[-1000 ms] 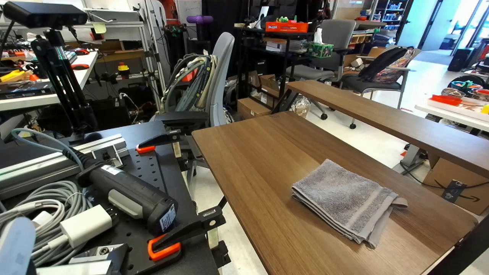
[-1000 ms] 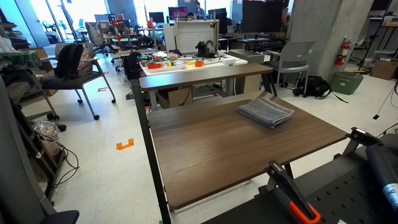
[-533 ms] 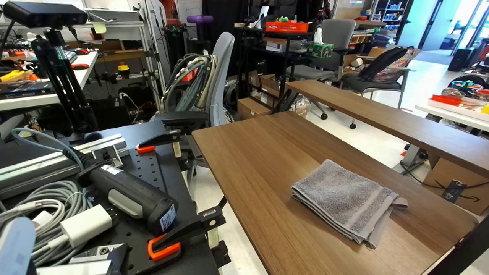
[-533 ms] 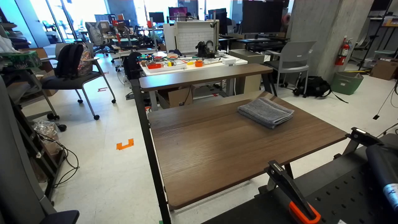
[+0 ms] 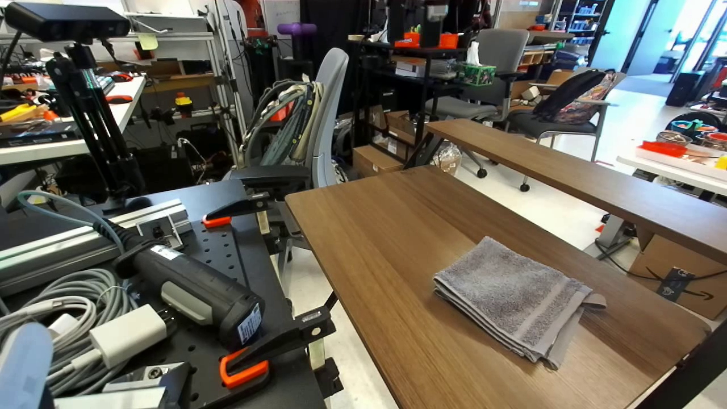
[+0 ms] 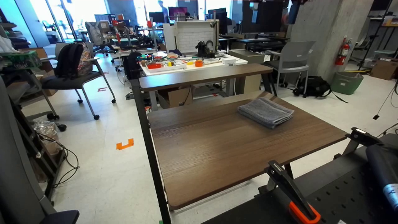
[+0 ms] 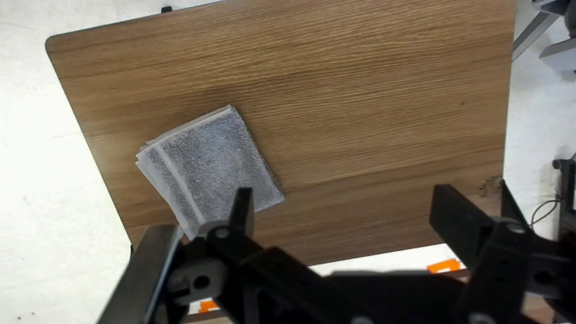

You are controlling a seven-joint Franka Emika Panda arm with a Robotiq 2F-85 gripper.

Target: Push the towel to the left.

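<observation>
In the wrist view, the left edge of the tabletop (image 7: 382, 112) slants from 10 o'clock to 8, floor (image 7: 40, 202) beyond. A narrow strip of tabletop separates it from the towel (image 7: 207, 162), folded flat at 9 o'clock, its lower side partly hidden by the gripper (image 7: 346, 209). The fingers (image 7: 243, 209) stand wide apart, at 7 and 4 o'clock; both exterior views show the towel on the table, but not the gripper. From the towel, a broad stretch of tabletop reaches the right edge at 3 o'clock.
</observation>
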